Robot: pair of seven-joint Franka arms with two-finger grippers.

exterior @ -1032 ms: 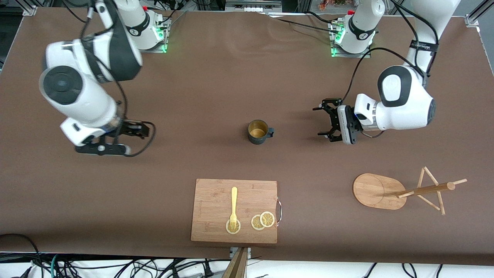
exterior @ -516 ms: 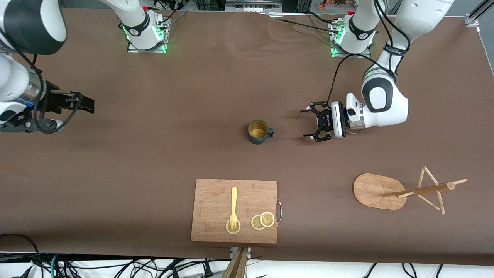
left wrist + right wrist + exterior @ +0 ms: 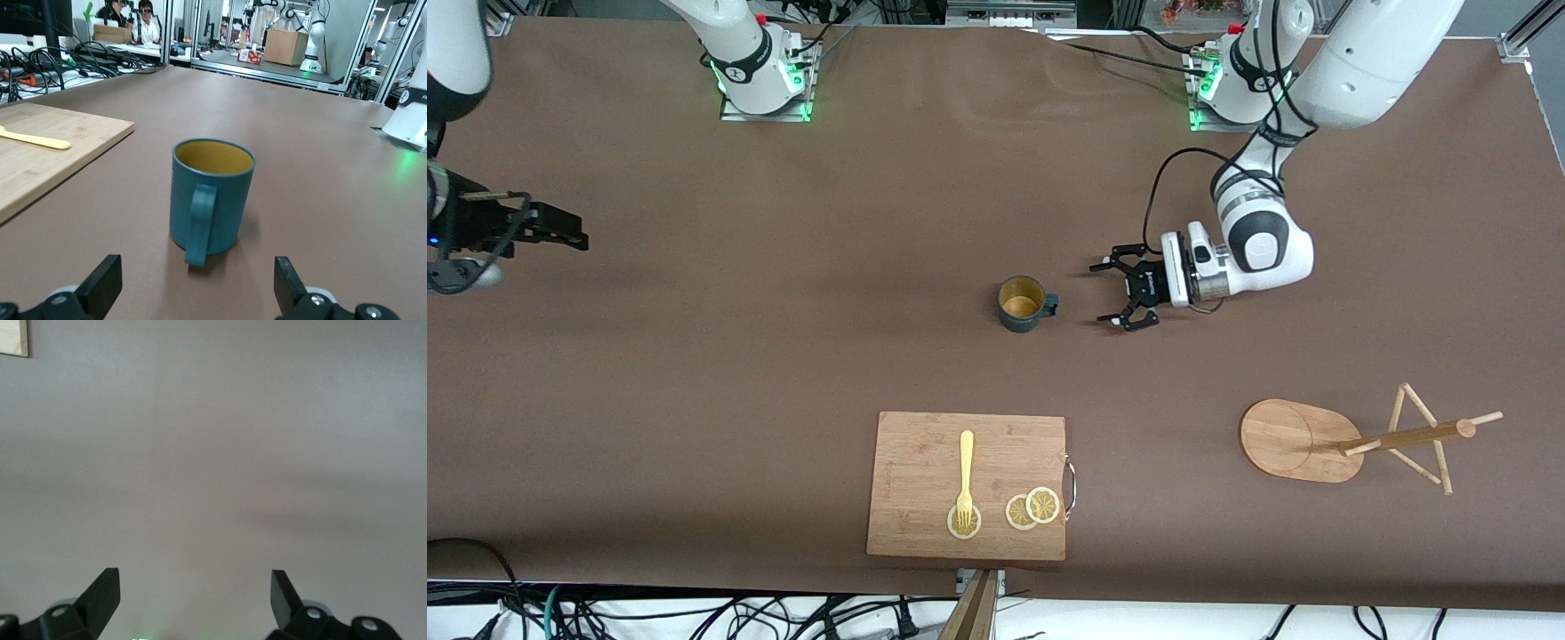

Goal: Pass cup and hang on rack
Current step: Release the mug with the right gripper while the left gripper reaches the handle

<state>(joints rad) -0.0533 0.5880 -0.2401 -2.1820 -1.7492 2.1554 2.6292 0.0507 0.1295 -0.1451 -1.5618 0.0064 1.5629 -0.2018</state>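
- Since the earlier frames the left gripper (image 3: 1113, 292) has moved in toward the cup (image 3: 1023, 303), and the right gripper (image 3: 560, 233) has drawn away to the edge of the table at the right arm's end.
- Left gripper: low over the table, level with the cup, just beside it on the handle's side and not touching. Its fingers (image 3: 100, 283) are spread wide with nothing between them; in the left wrist view the cup (image 3: 210, 198) sits ahead of the gap, handle toward the camera.
- Right gripper: over bare table (image 3: 213, 453) at the right arm's end, well apart from the cup. Its fingers (image 3: 103, 590) are spread wide and hold nothing.
- Cup: upright on the table (image 3: 871, 222) near its middle, open end up, yellowish inside showing, handle pointing toward the left gripper.
- Rack (image 3: 1352, 437): nearer the front camera than the cup, toward the left arm's end of the table. No cup hangs on its pegs.
- Board (image 3: 925, 462): nearer the front camera than the cup, roughly in line with it. On it lie a fork (image 3: 966, 476) and three lemon slices (image 3: 1032, 508); the fork's tines rest on one slice.
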